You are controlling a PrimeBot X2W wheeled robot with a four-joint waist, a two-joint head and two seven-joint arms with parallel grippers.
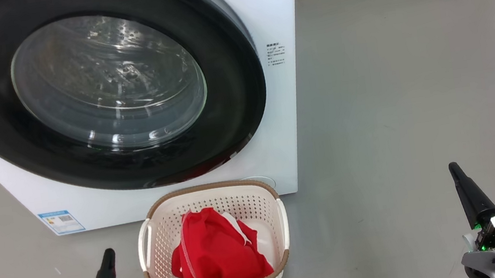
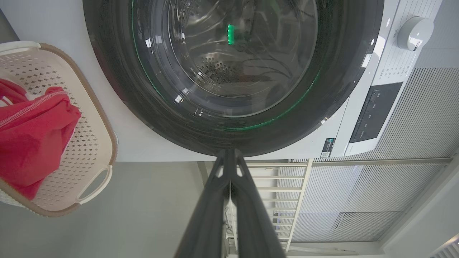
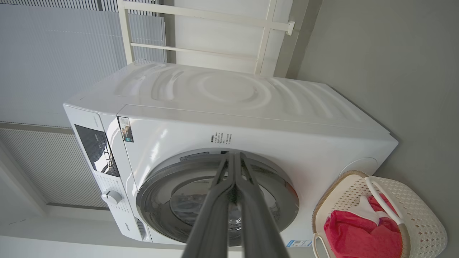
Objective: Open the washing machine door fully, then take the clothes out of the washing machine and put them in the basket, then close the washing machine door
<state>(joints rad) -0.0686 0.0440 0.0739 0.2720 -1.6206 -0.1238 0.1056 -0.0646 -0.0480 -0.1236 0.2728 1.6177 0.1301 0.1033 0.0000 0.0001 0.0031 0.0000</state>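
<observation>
Here, at the lower left of the head view, the left pincer (image 1: 109,256) points upward with its two dark fingers clenched together, gripping nothing. It hangs above the grey floor (image 1: 413,88), well apart from the other things. In the left wrist view the left pincer's fingers run together to a single tip (image 2: 229,154).

Left of it and farther on, a small blue label (image 1: 61,222) sits on the lower corner of the washing machine (image 1: 277,20), a white box standing on the floor. The washing machine door (image 1: 99,86) covers most of its front, a wide glossy black ring around a bulging glass window with the steel drum showing behind it. The door lies shut against the front; the right wrist view shows it flush as well (image 3: 218,200).

The basket (image 1: 208,188) stands on the floor just before the machine, under the door's lower right edge. Whether it touches the front panel cannot be told. The clothes (image 1: 217,253) lie inside the basket, a red heap with thin white trim filling its middle and near side.

At the far right, the right pincer (image 1: 453,169) points upward over bare floor, clenched and empty, well apart from the basket.
</observation>
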